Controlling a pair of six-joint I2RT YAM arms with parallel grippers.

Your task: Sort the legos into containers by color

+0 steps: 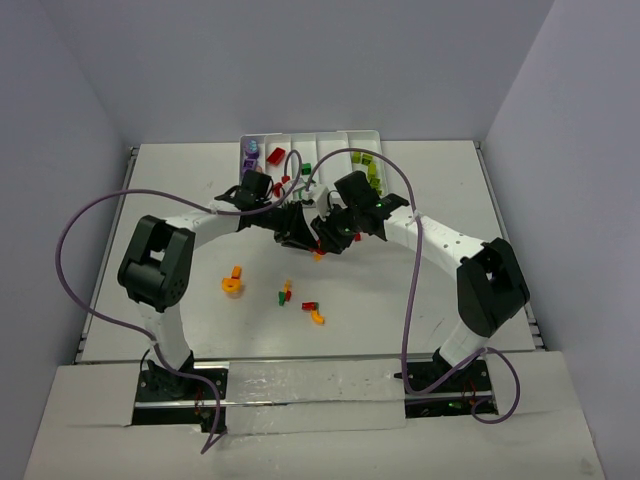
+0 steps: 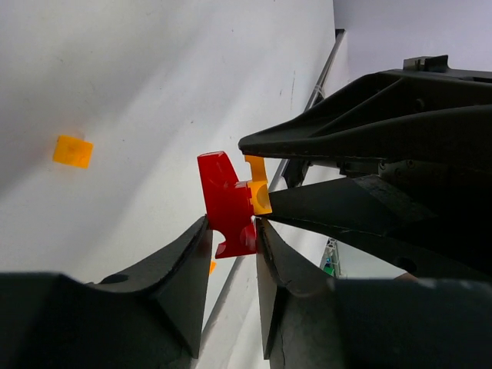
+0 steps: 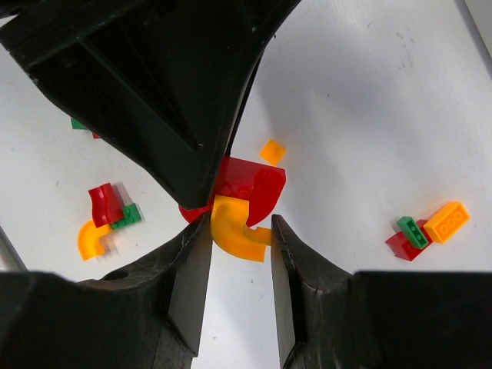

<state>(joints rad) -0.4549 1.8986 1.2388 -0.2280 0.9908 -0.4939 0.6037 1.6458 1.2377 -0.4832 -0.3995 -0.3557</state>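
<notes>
Above the middle of the table my two grippers meet tip to tip on one joined pair of legos. In the left wrist view my left gripper (image 2: 231, 229) is shut on the red lego (image 2: 225, 201), which touches both fingertips. In the right wrist view my right gripper (image 3: 237, 224) is shut on the curved orange lego (image 3: 233, 231) stuck to the red one (image 3: 257, 184). From above, the red lego of the pair shows between the left gripper (image 1: 300, 232) and right gripper (image 1: 331, 238). The white tray of containers (image 1: 330, 133) lies just beyond them, with purple (image 1: 251, 152), red (image 1: 276, 155) and lime (image 1: 366, 166) legos in separate compartments.
Loose legos lie nearer the arm bases: an orange one (image 1: 233, 280), a red-and-green clump (image 1: 285, 294) and a red-and-orange clump (image 1: 313, 311). A small orange piece (image 3: 272, 151) sits under the grippers. Purple cables loop over both arms.
</notes>
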